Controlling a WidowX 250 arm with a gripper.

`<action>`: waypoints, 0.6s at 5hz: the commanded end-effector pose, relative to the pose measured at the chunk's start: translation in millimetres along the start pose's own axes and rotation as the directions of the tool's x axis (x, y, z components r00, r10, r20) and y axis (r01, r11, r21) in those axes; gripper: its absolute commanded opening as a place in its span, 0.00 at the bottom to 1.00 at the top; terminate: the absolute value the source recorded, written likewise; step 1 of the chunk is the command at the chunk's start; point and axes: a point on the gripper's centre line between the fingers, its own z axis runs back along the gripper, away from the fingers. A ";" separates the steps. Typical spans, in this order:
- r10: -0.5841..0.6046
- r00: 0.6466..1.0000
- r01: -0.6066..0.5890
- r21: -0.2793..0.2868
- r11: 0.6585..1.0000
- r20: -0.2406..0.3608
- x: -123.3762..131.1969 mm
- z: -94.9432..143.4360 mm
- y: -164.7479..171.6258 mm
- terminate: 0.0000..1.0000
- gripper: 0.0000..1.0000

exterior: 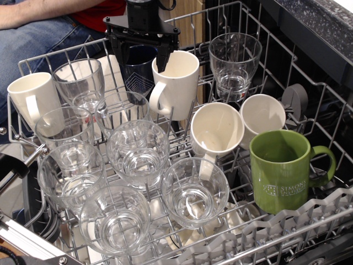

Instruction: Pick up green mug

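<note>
The green mug (281, 171) stands upright at the front right of the dishwasher rack (309, 221), opening up, handle pointing right, white logo facing the front. My gripper (140, 55) is at the back of the rack, far from the green mug. It is open and holds nothing. Its two black fingers hang on either side of a dark navy mug (139, 69). The right fingertip (163, 59) is at the rim of a tall cream mug (175, 84).
Several clear glasses fill the left and front of the rack (138, 152). Two cream mugs lie tilted just left of the green mug (218, 131), (262, 115). Another cream mug (33, 99) stands at far left. A person in jeans (38, 38) sits behind.
</note>
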 end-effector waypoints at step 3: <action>0.017 0.996 -0.030 -0.150 0.988 -0.087 -25.0 38.2 -64.9 0.00 1.00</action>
